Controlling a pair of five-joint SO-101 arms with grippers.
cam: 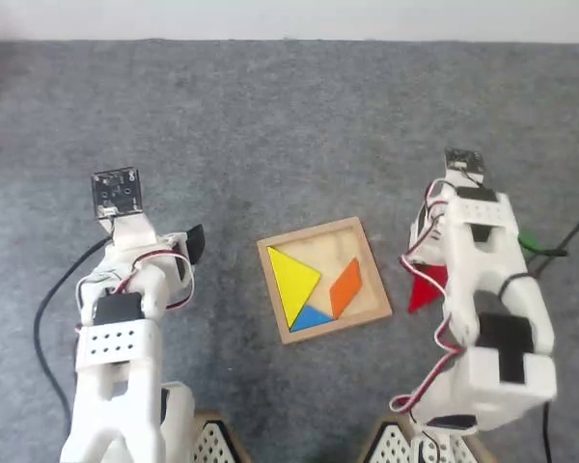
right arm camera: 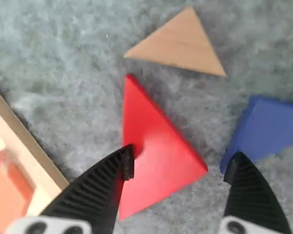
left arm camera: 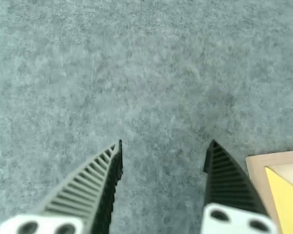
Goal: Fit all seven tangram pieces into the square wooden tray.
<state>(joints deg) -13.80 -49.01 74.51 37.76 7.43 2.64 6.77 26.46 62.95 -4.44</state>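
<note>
The square wooden tray (cam: pixel 372 253) lies mid-table and holds a yellow triangle (cam: pixel 292 275), a light blue triangle (cam: pixel 311 317) and an orange parallelogram (cam: pixel 344 287). My right gripper (right arm camera: pixel 178 163) is open just above a red triangle (right arm camera: pixel 154 151), one finger over its edge, the other beside a dark blue piece (right arm camera: pixel 268 126). A plain wood triangle (right arm camera: pixel 178 44) lies beyond the red one. The red triangle (cam: pixel 425 287) peeks out beside the right arm, with a green piece (cam: pixel 529 243) on the arm's other side. My left gripper (left arm camera: pixel 163 156) is open over bare carpet, the tray's corner (left arm camera: pixel 256 168) beside it.
Grey carpet (cam: pixel 289 125) covers the table. Both arm bases stand at the near edge. Cables trail beside each arm. The far half of the carpet holds no pieces.
</note>
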